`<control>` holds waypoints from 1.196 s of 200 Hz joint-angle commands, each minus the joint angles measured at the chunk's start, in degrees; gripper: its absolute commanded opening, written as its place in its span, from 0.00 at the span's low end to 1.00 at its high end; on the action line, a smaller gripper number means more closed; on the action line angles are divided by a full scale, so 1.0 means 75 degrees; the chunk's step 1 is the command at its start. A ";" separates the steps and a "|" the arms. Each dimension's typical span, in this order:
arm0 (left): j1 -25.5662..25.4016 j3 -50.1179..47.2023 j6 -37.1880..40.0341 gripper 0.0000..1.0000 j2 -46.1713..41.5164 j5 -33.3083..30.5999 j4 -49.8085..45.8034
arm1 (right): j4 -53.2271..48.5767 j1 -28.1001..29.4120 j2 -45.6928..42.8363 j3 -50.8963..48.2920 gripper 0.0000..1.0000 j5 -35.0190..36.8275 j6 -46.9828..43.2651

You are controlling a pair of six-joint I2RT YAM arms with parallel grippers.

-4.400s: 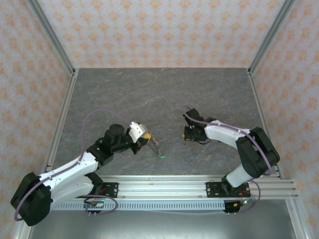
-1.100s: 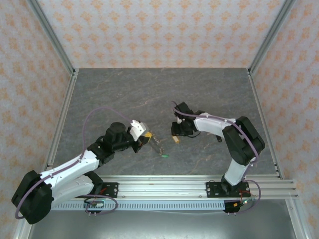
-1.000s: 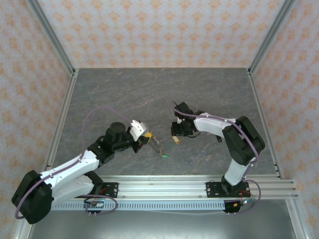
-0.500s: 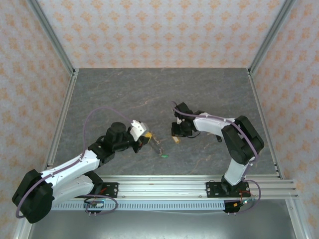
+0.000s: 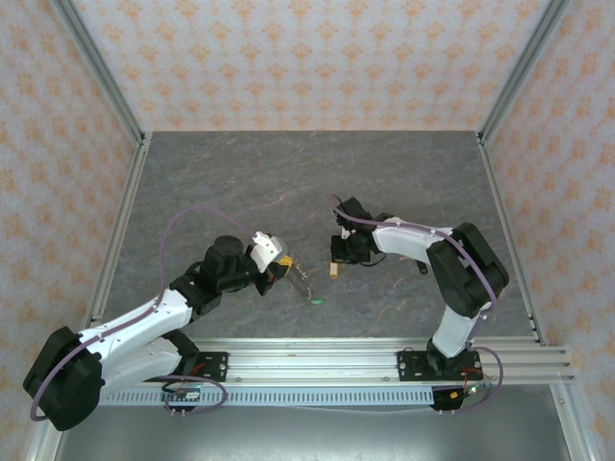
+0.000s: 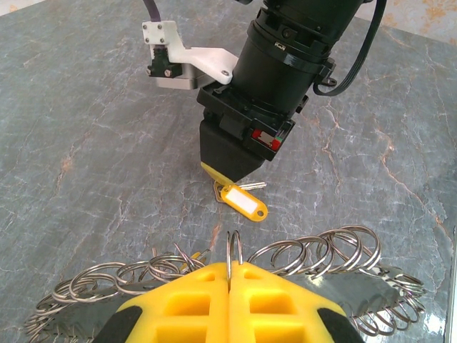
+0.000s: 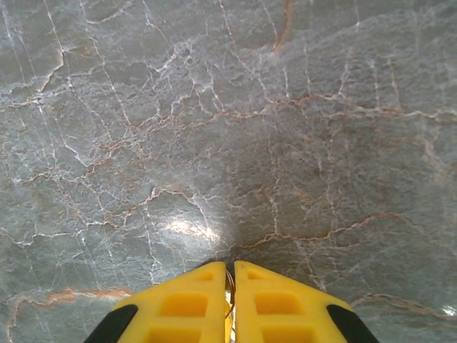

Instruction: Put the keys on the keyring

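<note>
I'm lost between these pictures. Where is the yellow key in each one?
Top: yellow key, centre, under the right end effector.
Left wrist: centre, at that end effector's tip.
Right wrist: bottom centre, a sliver between its yellow fingers.
Shared landmark: the right end effector.

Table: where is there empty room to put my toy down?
The far half of the table, up to the back wall, is bare. So is the left side. Crowded: the near middle, where the left gripper pinches the keyring, the green key lies, and the right gripper pinches the yellow key.
</note>
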 commanded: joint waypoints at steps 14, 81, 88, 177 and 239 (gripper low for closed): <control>-0.0070 0.0127 0.0097 0.00 0.0005 -0.0063 0.0218 | -0.0109 -0.0012 -0.0309 0.0183 0.07 0.0209 0.0021; -0.0070 0.0151 0.0081 0.00 0.0101 -0.0040 0.0268 | -0.0280 -0.0012 -0.0089 0.0349 0.10 0.0151 -0.0015; -0.0070 0.0137 0.0076 0.00 0.0100 -0.0040 0.0255 | -0.0295 -0.0012 -0.0068 0.0372 0.10 0.0145 -0.0019; -0.0070 0.0142 0.0095 0.00 0.0155 -0.0051 0.0278 | -0.0385 0.0007 0.0166 0.0472 0.16 0.0034 -0.0038; -0.0070 0.0139 0.0098 0.00 0.0158 -0.0051 0.0277 | -0.0432 0.0022 0.0110 0.0490 0.12 0.0139 -0.0045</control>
